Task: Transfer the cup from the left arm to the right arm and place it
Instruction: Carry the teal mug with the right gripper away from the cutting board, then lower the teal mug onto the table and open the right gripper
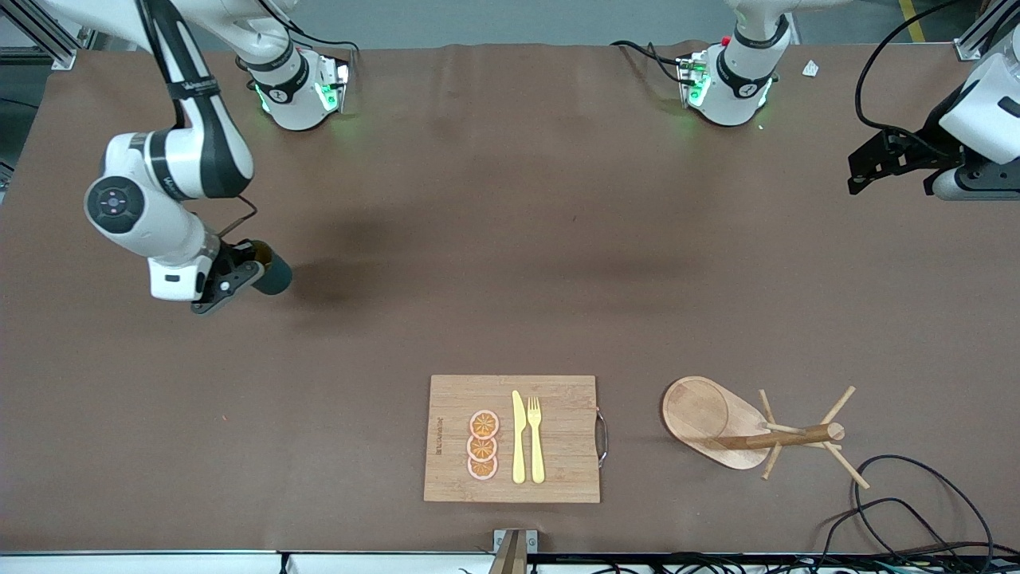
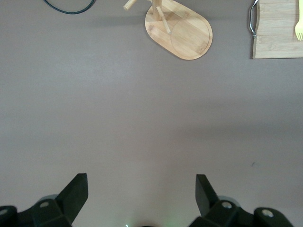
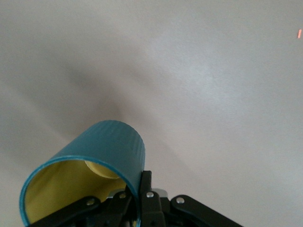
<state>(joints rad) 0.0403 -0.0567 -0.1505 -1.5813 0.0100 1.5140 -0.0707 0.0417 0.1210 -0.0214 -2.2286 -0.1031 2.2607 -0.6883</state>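
Right wrist view: right gripper (image 3: 137, 201) clamped on rim of ribbed teal cylindrical cup (image 3: 102, 161) with yellow inside, over bare brown tabletop (image 1: 510, 239). No handover done; placing left. Left gripper (image 2: 142, 194) spread wide, empty, waiting.

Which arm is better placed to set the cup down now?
The right: the right gripper already pinches the cup by its rim, tilted above the table. The left gripper hangs open and empty at its own end.
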